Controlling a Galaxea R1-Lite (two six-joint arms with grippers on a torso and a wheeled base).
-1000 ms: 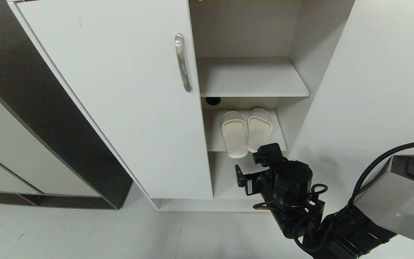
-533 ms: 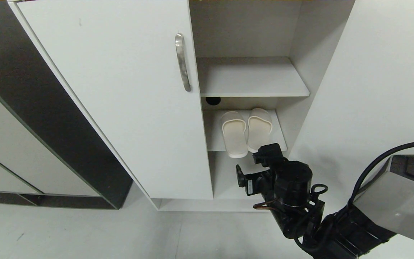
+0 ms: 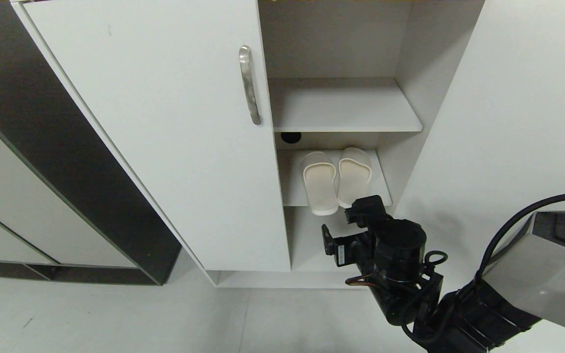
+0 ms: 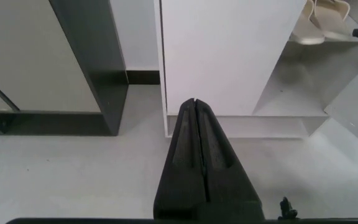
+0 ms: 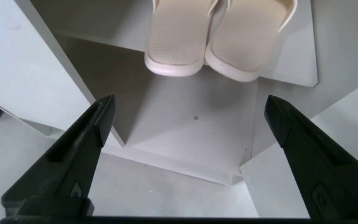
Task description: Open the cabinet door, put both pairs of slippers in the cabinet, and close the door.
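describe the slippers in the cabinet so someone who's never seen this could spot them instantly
Find the white cabinet with one door open. On the shelf below the upper one, a pair of cream slippers lies side by side, heels frontward. Their cream colour and rounded shape set them apart from the white shelf and the black right pincer nearby.

The head camera looks steeply down from above at the cabinet (image 3: 341, 105) front, taking in the closed door (image 3: 165, 122), the open shelves and the floor (image 3: 115, 314). The left wrist camera sits low and farther back, facing the foot of that door past the left gripper (image 4: 194, 104), whose fingers are pressed together. The right wrist camera is close in, looking between the spread fingers of the right gripper (image 5: 189, 102) at the slippers (image 5: 222, 31), which all three views share.
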